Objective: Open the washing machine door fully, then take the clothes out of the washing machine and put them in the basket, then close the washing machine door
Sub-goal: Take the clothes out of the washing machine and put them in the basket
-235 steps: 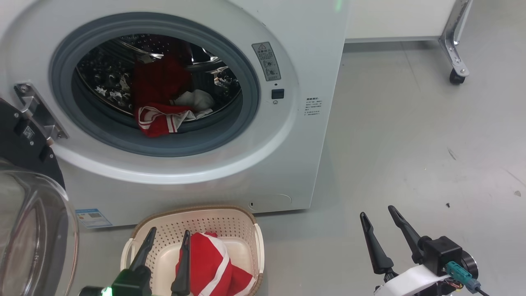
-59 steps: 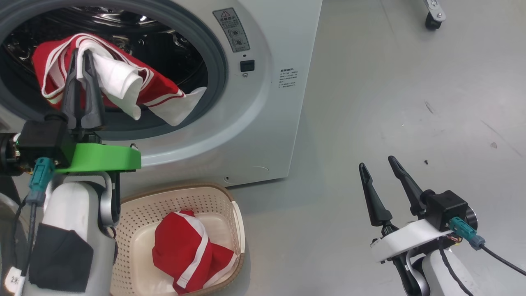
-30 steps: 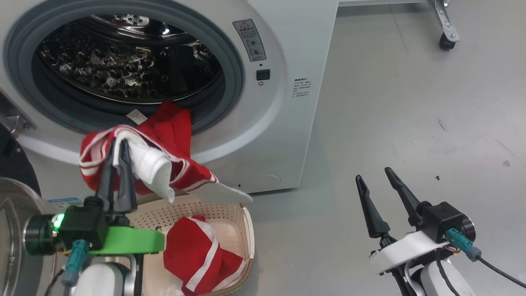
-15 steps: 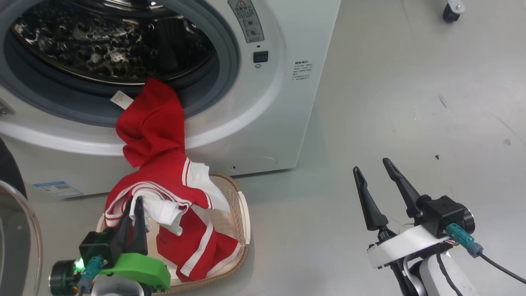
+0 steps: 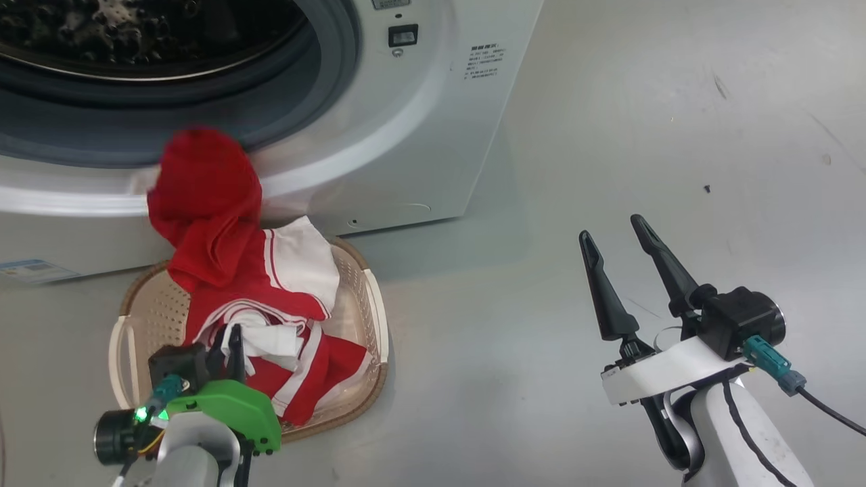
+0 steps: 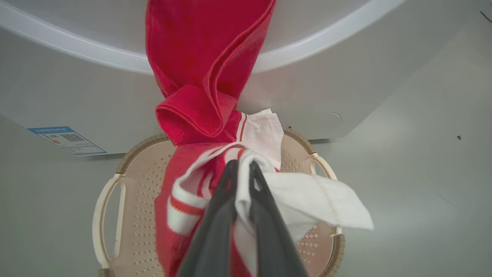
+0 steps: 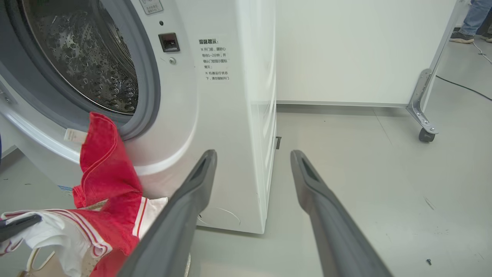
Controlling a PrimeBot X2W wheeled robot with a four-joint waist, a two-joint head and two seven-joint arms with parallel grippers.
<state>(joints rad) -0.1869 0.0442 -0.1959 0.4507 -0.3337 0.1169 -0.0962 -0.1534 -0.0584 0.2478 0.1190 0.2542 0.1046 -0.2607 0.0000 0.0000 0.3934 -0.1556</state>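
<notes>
Nearest the robot, the left pincer [image 5: 229, 333] with its two long dark fingers was seen clenched on a white-striped fold of the bright red clothes [image 5: 216, 270], low over the small cream perforated plastic basket [image 5: 376, 318] with the brown woven-look rim. In the left wrist view the same left pincer [image 6: 243, 164] was shown with cloth pinched between the closed fingers and a white panel hanging to one side. More red and white fabric was heaped inside the basket. From there a red length of the garment was stretched up in front of the white ring below the grey gasket; its upper end was blurred, so contact with the ring could not be told.

The basket was placed on the pale grey floor [image 5: 609, 101], just before the foot of the white front-loading washing machine [image 5: 379, 135], beside its small blue label [image 5: 30, 270]. Its perforated steel drum [image 7: 92, 73] was exposed.

Well apart to the right, the right pincer [image 5: 609, 227] was held released above bare floor, fingers spread wide with nothing between them.
</notes>
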